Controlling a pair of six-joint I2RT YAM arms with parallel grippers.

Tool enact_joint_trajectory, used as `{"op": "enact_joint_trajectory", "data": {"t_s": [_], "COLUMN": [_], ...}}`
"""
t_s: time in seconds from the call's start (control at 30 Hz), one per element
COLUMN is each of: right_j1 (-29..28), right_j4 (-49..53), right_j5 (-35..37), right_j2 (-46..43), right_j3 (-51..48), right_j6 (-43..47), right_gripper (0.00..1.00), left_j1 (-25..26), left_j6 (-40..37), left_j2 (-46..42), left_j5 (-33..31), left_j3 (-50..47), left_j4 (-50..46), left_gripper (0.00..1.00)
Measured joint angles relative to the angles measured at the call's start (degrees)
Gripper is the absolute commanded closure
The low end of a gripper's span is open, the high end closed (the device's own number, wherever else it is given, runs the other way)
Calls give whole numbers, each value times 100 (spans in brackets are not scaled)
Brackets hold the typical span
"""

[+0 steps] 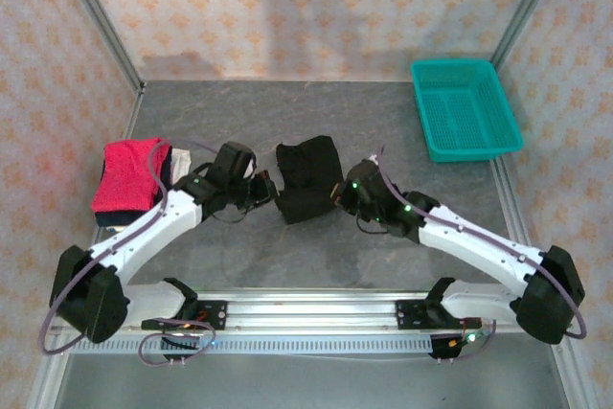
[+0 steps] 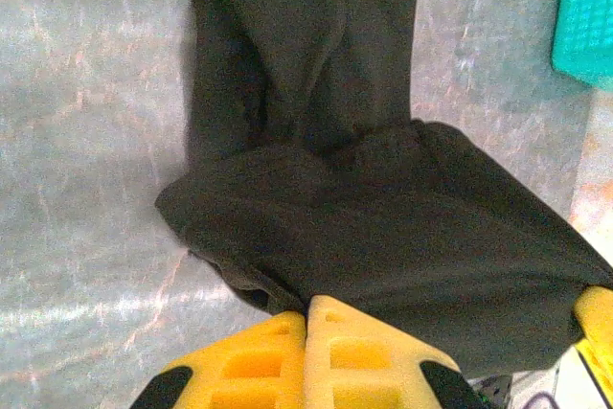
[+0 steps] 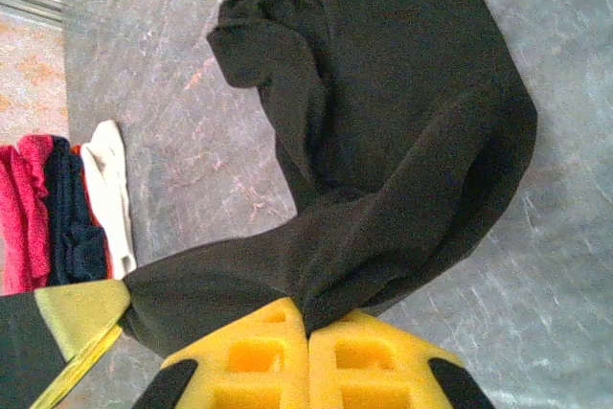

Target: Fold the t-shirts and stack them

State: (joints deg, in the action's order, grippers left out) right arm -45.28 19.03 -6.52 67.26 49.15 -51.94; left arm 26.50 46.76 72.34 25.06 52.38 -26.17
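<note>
Folding is partway: black t-shirt (image 1: pixel 306 179) lies half-folded in the middle of the tabletop (image 1: pixel 383 122), left end effector (image 2: pixel 306 306) and right end effector (image 3: pixel 306 318) each clamped on its near edge; crimson-pink t-shirt (image 1: pixel 127 174) tops the pile (image 3: pixel 67 208) by the left edge.

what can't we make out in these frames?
- Top view: pile under the pink shirt, covered by it; count unclear.
- Left wrist view: basket, cut by right edge.
- Wrist views: pinched edges of the black shirt, hidden inside left gripper and right gripper.

Right hand (image 3: pixel 307 311) pinches the black t-shirt (image 3: pixel 402 112) on the table (image 3: pixel 565 265).
</note>
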Motion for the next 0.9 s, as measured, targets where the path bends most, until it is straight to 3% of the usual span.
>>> {"op": "enact_joint_trajectory", "data": {"t_s": [0.4,0.9], "right_j1": [1137,1733], "right_j4": [13,-525], "right_j5": [-822,-1569], "right_j2": [1499,3480], "right_j3": [1325,2927], "right_j6": [1233,2044], "right_gripper": [100,100], "left_j1": [-339,-839], "left_j6": [-516,-643], "left_j2": [1567,2776], "left_j5": [-20,-44], "left_j3": [1543,2367], "left_j4": [-52,-44], "left_gripper": [100,100]}}
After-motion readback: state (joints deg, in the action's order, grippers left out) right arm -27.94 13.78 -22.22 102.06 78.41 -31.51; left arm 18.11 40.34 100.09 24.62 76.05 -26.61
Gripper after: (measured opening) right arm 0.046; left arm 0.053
